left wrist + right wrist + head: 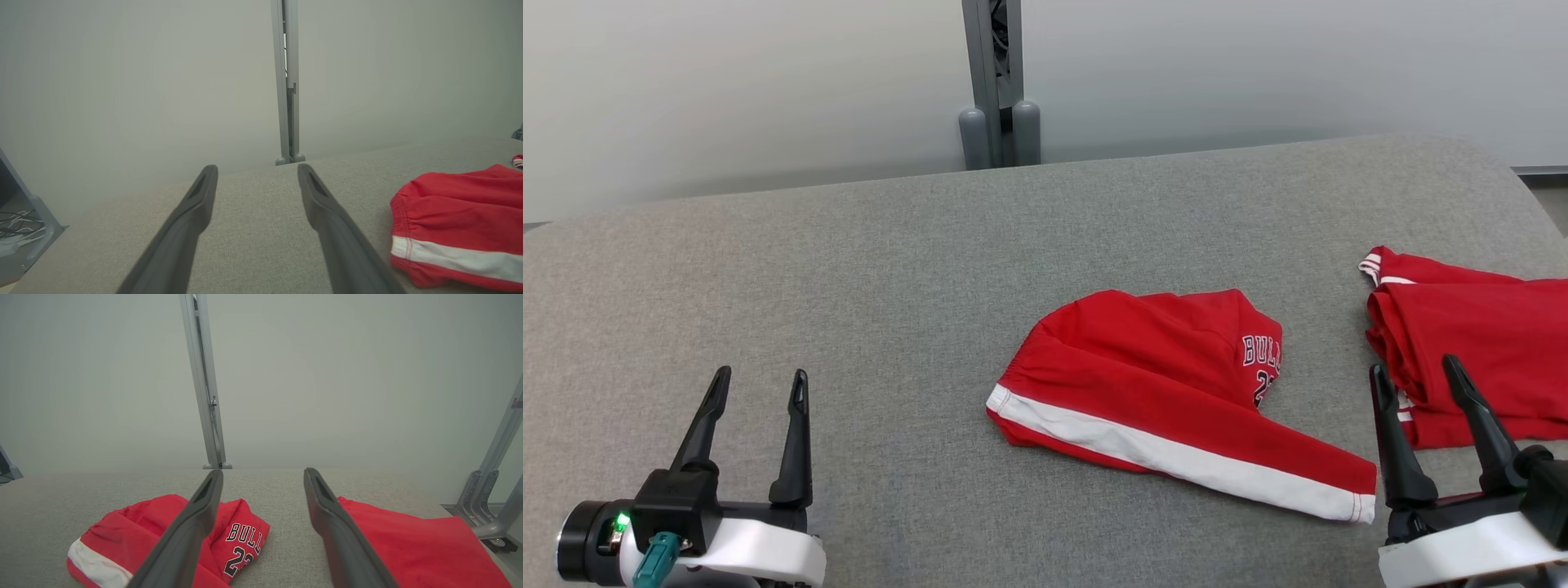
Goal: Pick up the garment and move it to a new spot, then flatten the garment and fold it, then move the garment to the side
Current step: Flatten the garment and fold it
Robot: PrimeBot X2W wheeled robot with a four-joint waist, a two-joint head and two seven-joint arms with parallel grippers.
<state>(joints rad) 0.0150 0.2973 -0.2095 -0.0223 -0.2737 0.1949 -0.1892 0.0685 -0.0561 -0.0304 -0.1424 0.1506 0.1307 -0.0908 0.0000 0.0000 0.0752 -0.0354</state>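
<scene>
A red garment [1160,384] with a white side stripe and "BULLS" lettering lies crumpled right of the middle of the grey padded table [849,269]. It also shows in the left wrist view [457,212] and the right wrist view [245,539]. A second red garment [1478,351] [408,547] lies more neatly at the table's right edge. My right gripper [1414,371] [263,473] hovers open at the near side between the two, holding nothing. My left gripper [760,384] [257,171] stands open over bare table at the lower left, well apart from the cloth.
A grey post [1001,82] rises behind the table's far edge against a pale wall. Metal frame legs [490,498] stand beyond the table's right end. Cables [16,232] lie on the floor off its left end. The table's left half is bare cloth.
</scene>
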